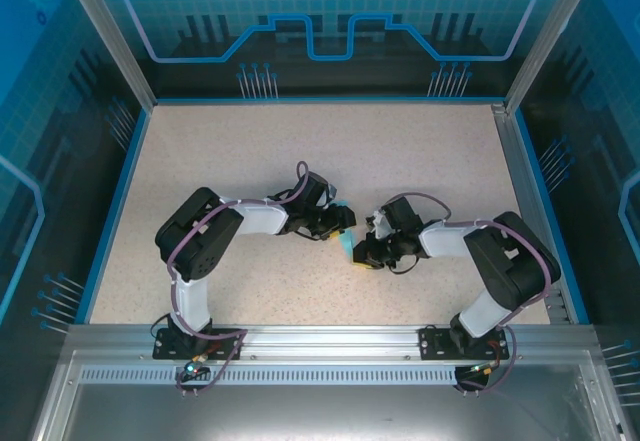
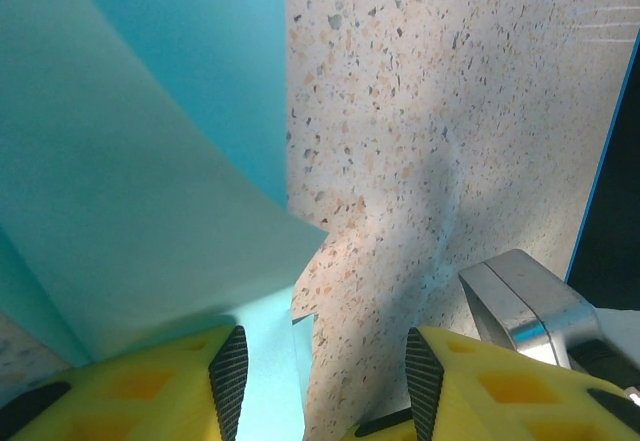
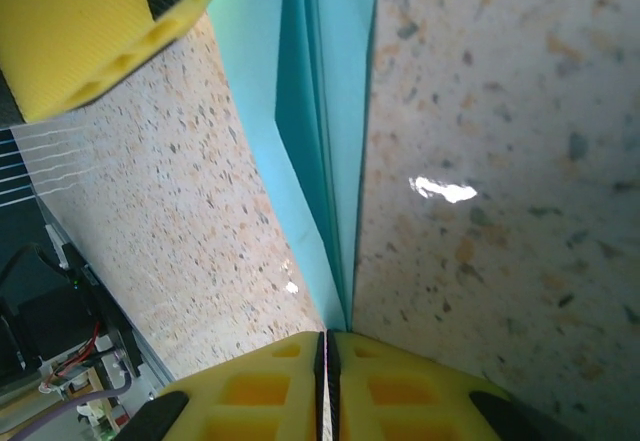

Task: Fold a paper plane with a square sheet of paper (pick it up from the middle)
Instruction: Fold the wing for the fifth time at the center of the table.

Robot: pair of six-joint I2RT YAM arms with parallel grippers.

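Blue printed panels wall in a speckled, stone-look counter (image 1: 300, 161), matte and pale. The left arm (image 1: 200, 246) reaches in from 7 o'clock and the right arm (image 1: 505, 261) from 5 o'clock, and they meet a little toward 5 o'clock of the counter's middle. The turquoise paper (image 1: 345, 248) sits between them there, a small sliver from above.

Folding looks well under way: this is no flat square. In the right wrist view the turquoise paper (image 3: 320, 161) runs from 6 o'clock up to 12 as a long narrow stack of layers with sharp straight creases, narrowing toward the right jaws. Those are slightly open at its near end. The left jaws stand half apart and grip nothing, with bare counter showing between the yellow fingers (image 2: 150, 391) and their black ribbed pads (image 2: 230, 371). In that view a broad flap of the turquoise paper (image 2: 150, 161) curves up at 10 o'clock, smooth and uncreased (thin stuff, it bows under its own weight).

My judgement is that the next move is for the right jaws to move up along the paper toward the left ones. It calls for a firm right pinch, so that the layers do not slide, and a gentle approach, since such a light sheet will buckle or skate on the counter.
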